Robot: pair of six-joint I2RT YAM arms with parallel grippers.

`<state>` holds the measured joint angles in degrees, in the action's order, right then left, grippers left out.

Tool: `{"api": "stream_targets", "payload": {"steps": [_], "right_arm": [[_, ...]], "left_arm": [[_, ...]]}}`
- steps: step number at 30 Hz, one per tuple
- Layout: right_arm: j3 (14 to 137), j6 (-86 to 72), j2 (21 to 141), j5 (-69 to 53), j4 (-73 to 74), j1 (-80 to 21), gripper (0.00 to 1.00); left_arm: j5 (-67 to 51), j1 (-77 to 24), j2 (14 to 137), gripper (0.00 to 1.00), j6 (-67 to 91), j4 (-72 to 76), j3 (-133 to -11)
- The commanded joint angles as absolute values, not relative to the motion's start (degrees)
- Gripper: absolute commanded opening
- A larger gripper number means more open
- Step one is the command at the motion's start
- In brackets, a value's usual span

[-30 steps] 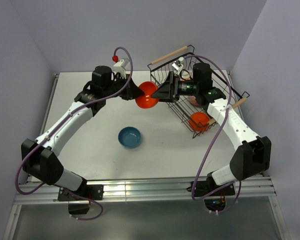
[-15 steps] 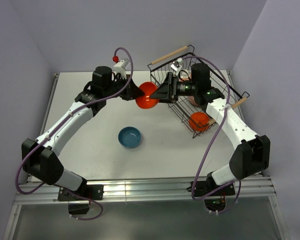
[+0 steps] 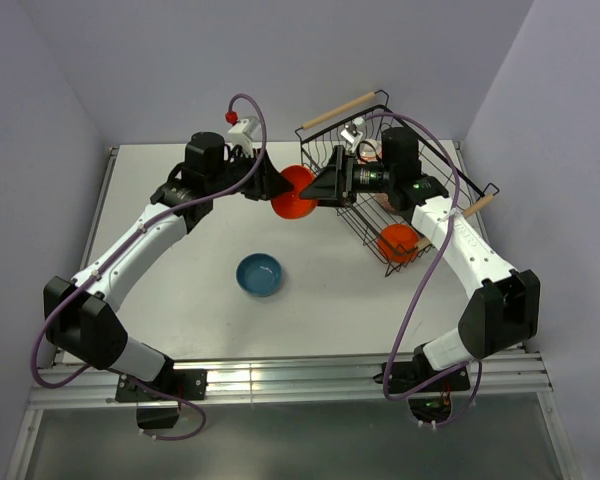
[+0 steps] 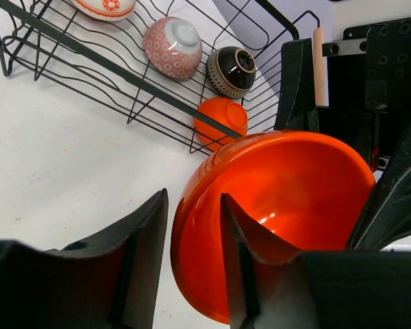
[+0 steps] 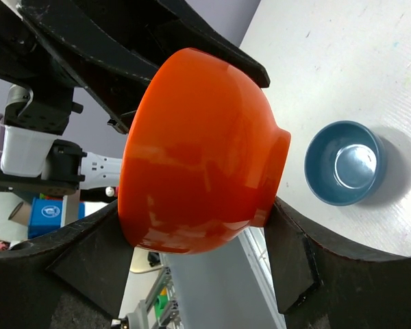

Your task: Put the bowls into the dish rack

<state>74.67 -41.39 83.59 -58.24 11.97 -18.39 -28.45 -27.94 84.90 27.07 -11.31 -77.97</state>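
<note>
A plain orange bowl point(image 3: 294, 192) hangs in the air between both arms, left of the dish rack point(image 3: 345, 107). My right gripper point(image 3: 322, 186) is shut on that orange bowl point(image 5: 198, 151), one finger on its rim side and one against its foot. My left gripper point(image 4: 193, 205) is open and straddles the rim of the orange bowl point(image 4: 288, 205), with a gap at the outer finger. The blue bowl point(image 3: 259, 274) sits upright on the table. In the dish rack point(image 4: 89, 58) lie an orange-and-white bowl point(image 4: 104, 5), a pink-and-white bowl point(image 4: 172, 46), a dark brown bowl point(image 4: 231, 70) and another orange bowl point(image 4: 221, 120).
The blue bowl point(image 5: 344, 162) lies below and in front of the held bowl. The rack stands at the back right, angled, with a second wooden handle point(image 3: 479, 205) near the right arm. Walls close in the table at the back and on both sides.
My left gripper's jaws have parted from the orange bowl's rim. The bowl stays in the right gripper and has barely shifted.
</note>
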Motion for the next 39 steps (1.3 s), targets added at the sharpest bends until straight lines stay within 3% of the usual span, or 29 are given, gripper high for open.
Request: {"api": "stream_targets", "payload": {"steps": [1,12,20,24,28,36,39], "right_arm": [[75.5,-40.5,82.7,-58.7,10.6,-18.7,0.0],[76.9,-36.6,82.3,-55.8,14.6,-18.0,0.0],[77.8,-34.0,81.6,-52.6,18.5,-16.0,0.0],[79.1,-32.5,81.6,-51.3,20.0,-14.1,0.0],[83.9,-30.1,82.7,-49.6,22.9,-11.2,0.0],[96.1,-15.1,86.7,-33.9,34.7,-6.6,0.0],[98.9,-11.6,87.7,-26.5,38.0,-6.2,0.0]], "left_arm": [[-28.7,-28.1,83.9,0.43,27.4,-9.0,-77.8],[-26.3,-28.0,84.0,0.69,27.0,-10.9,-78.0],[-24.8,-28.0,83.1,0.78,26.0,-12.4,-77.8],[-24.1,-28.0,82.5,0.88,25.5,-12.9,-78.0],[-23.6,-28.0,82.1,0.89,25.3,-13.0,-78.0],[-23.6,-27.3,81.5,0.92,25.1,-13.3,-77.7],[-22.9,-27.1,81.1,0.99,25.1,-13.4,-77.3]]}}
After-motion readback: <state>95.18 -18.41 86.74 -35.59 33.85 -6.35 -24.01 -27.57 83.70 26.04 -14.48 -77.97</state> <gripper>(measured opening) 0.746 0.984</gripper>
